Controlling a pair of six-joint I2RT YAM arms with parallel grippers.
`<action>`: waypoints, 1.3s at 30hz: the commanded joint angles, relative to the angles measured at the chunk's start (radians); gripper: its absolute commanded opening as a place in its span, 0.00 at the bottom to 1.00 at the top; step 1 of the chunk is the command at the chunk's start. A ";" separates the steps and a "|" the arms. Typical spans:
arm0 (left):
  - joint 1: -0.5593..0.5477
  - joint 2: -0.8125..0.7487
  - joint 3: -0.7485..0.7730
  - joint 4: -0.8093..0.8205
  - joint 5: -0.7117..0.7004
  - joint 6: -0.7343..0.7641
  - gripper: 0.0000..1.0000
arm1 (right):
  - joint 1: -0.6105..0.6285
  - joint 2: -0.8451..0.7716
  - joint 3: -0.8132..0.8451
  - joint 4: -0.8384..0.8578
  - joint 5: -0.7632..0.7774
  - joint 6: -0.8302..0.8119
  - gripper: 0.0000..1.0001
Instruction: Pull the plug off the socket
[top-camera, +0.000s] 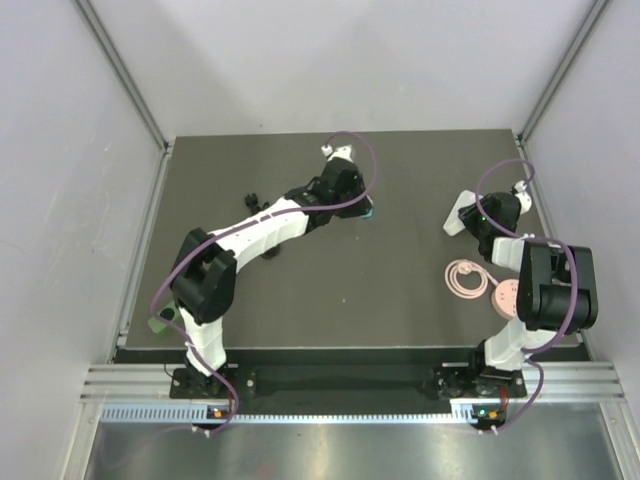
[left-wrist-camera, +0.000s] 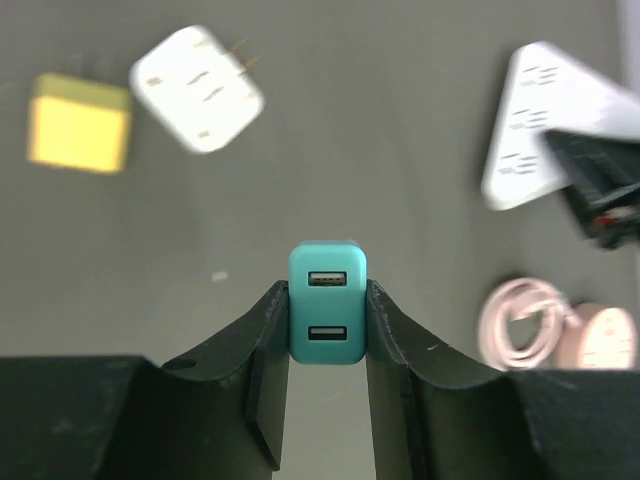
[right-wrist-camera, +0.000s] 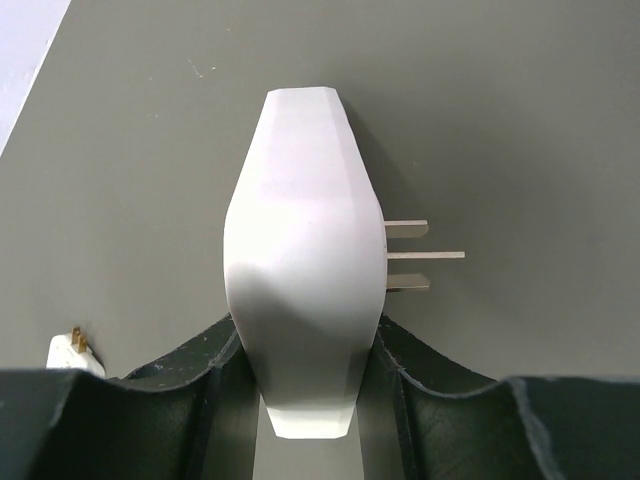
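The teal plug (left-wrist-camera: 327, 315) sits clamped between the fingers of my left gripper (left-wrist-camera: 327, 295), its two USB slots facing the camera. In the top view the left gripper (top-camera: 362, 205) is at the table's middle back, with a bit of the teal plug (top-camera: 371, 210) showing. The white triangular socket (right-wrist-camera: 305, 260) is held edge-on in my right gripper (right-wrist-camera: 310, 328), with three metal prongs sticking out on its right. In the top view the socket (top-camera: 456, 215) and right gripper (top-camera: 470, 215) are at the right. Plug and socket are apart, with bare table between them. The socket also shows in the left wrist view (left-wrist-camera: 540, 125).
A pink disc (top-camera: 505, 298) with a coiled pink cable (top-camera: 466, 278) lies at the right front. A yellow cube (left-wrist-camera: 78, 135) and a white cube (left-wrist-camera: 197, 88) lie on the table in the left wrist view. A small white piece (right-wrist-camera: 72, 352) shows at the right wrist view's lower left.
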 joint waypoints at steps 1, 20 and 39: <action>0.071 -0.058 -0.067 0.004 0.061 0.079 0.00 | 0.013 0.002 -0.014 -0.023 -0.001 -0.024 0.00; 0.116 0.014 -0.083 -0.036 -0.009 0.188 0.60 | 0.022 0.011 -0.005 -0.006 -0.035 -0.044 0.00; 0.084 -0.498 -0.595 0.077 0.224 0.138 0.59 | 0.030 0.006 -0.023 0.071 -0.120 -0.082 0.00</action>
